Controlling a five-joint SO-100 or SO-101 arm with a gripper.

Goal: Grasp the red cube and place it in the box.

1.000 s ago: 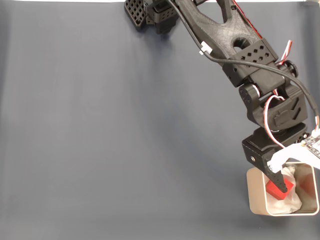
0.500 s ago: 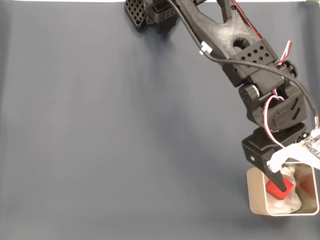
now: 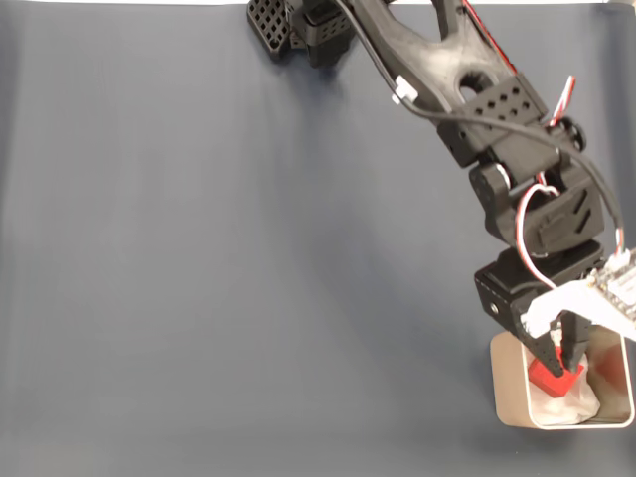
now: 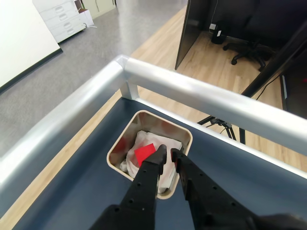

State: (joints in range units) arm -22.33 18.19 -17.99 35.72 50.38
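The red cube (image 3: 544, 379) lies inside the box (image 3: 506, 390) on its crumpled white lining, at the lower right of the fixed view. My gripper (image 3: 563, 365) hangs over the box with its fingers drawn together and nothing between them. In the wrist view the red cube (image 4: 144, 154) rests flat in the box (image 4: 143, 115), just left of the gripper (image 4: 168, 152), whose tips are only a thin gap apart. The left fingertip partly overlaps the cube's right edge in that view.
The box stands near the corner of the dark blue table (image 3: 219, 258), close to the silver rail (image 4: 192, 91) along its edge. The arm's black base (image 3: 298, 25) is at the top of the fixed view. Wooden floor and office furniture lie beyond the rail.
The fingers have closed together above the box and the wrist has shifted slightly left. The red cube stays lying in the box, free of the fingers.
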